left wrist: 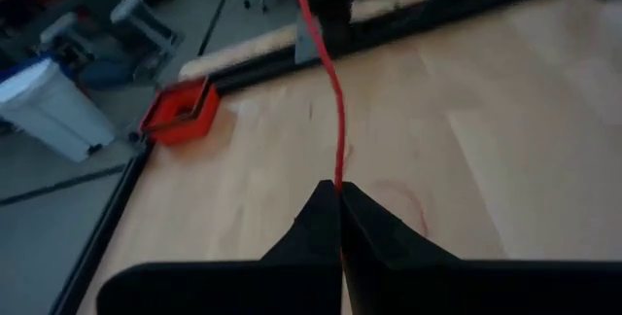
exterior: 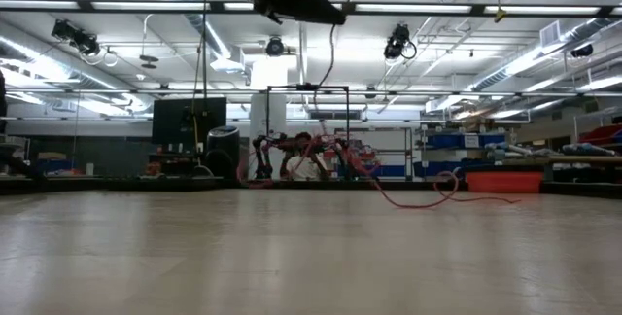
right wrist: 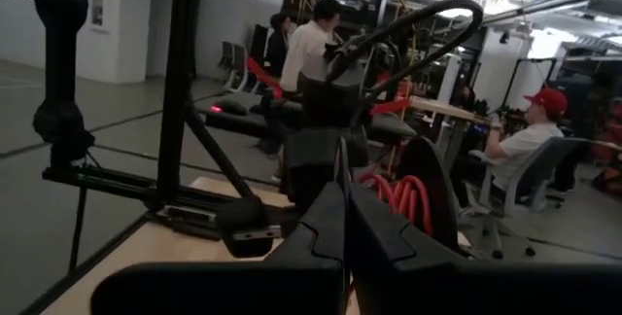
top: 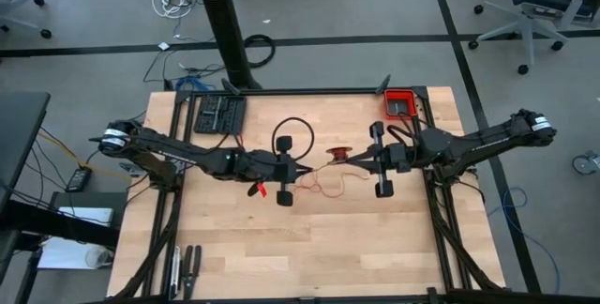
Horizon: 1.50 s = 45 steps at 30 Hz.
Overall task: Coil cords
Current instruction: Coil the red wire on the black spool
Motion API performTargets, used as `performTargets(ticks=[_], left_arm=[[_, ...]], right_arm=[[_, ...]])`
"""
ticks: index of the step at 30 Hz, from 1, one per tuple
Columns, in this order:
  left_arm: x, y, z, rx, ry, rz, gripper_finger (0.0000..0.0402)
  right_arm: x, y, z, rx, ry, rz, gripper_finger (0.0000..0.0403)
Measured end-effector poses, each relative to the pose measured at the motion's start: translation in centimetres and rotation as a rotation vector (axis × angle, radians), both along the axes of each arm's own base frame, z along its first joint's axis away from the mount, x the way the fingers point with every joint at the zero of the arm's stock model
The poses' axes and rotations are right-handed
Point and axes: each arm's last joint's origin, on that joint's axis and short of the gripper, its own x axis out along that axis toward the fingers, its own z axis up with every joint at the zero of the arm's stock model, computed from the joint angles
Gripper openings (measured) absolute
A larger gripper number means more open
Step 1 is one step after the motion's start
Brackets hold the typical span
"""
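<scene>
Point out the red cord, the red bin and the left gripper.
red cord [left wrist: 337, 121]: left wrist view, on the taut strand.
red bin [top: 399, 104]: high view, on its rim.
left gripper [left wrist: 339, 191]: left wrist view, at the shut fingertips pinching the cord.

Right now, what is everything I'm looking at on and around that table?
Red cord: one thin strand, mid-table, partly wound in a small bundle, stretched between both grippers.
Black cable loop: one, behind the left gripper.
Red bin: one, far right corner.
Black tray: one, far left edge.
Wooden table: one, light.
Office chairs: several, on the floor beyond the table.
People: several, in the room behind.
Left gripper: shut on the cord.
Right gripper: shut, at the bundle.
</scene>
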Motion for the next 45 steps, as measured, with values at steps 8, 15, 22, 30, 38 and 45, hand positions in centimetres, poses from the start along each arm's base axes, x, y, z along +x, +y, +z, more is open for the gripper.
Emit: performTargets(ticks=[8, 15, 22, 30, 38, 45], left_arm=[[-1.1, 0.3, 0.9, 0.015, 0.014, 0.053, 0.0000], [-1.2, 0.4, 1.5, 0.059, -0.012, 0.091, 0.0000], [-1.0, 0.5, 2.4, 0.104, -0.100, 0.143, 0.0000], [-0.6, 0.3, 3.1, 0.086, -0.203, 0.144, 0.0000], [1.3, -0.2, 1.4, 0.104, -0.232, 0.066, 0.0000], [2.6, -0.5, 0.0, 0.086, -0.265, 0.011, 0.0001]], right_arm=[[0.2, -1.1, -1.3, 0.086, 0.139, -0.045, 0.0000], [0.7, -2.9, -3.1, 0.241, 0.313, -0.056, 0.0001], [2.0, -4.0, -4.7, 0.375, 0.420, 0.033, 0.0001], [4.5, -3.9, -6.1, 0.411, 0.424, 0.189, 0.0001], [6.8, -3.4, -7.1, 0.383, 0.355, 0.455, 0.0001], [7.8, -3.1, -7.0, 0.315, 0.219, 0.603, 0.0001]])
